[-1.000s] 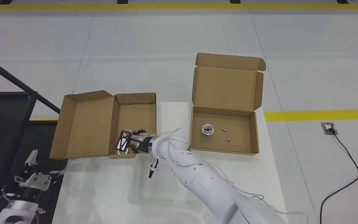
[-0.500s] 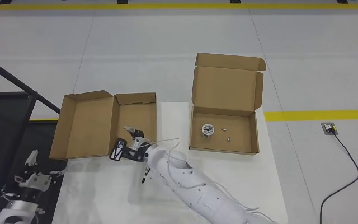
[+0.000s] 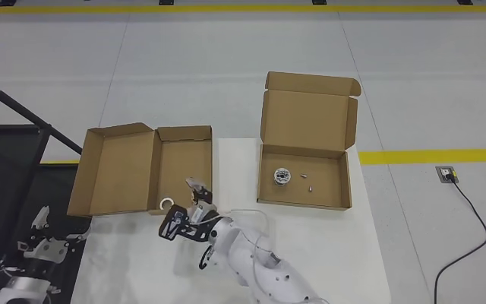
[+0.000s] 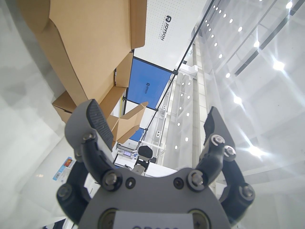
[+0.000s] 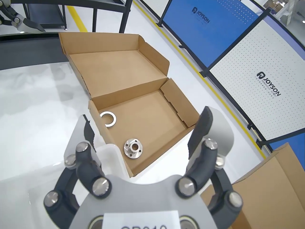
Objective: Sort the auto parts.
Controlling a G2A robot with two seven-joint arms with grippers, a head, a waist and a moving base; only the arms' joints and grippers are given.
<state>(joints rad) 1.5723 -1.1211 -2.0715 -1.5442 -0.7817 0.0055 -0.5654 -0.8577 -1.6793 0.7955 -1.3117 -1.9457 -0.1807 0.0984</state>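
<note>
The left cardboard box (image 5: 147, 110) holds a white ring (image 5: 108, 119) and a flanged metal hub (image 5: 133, 148). My right gripper (image 5: 145, 116) hovers open and empty just outside that box's near corner. From above, the right gripper (image 3: 184, 207) is at the box's front edge, with the ring (image 3: 165, 202) beside it. The right cardboard box (image 3: 343, 182) contains a round metal part (image 3: 282, 176) and small screws (image 3: 307, 183). My left gripper (image 4: 152, 110) is open, holds nothing, and points upward away from the table.
A clear plastic tray (image 3: 228, 262) lies on the white table in front of the boxes. Both box lids stand open. A black frame (image 3: 38, 121) stands off the table's left side.
My right gripper has drawn back out of the left box toward the table's front. The white ring now shows on the box floor.
</note>
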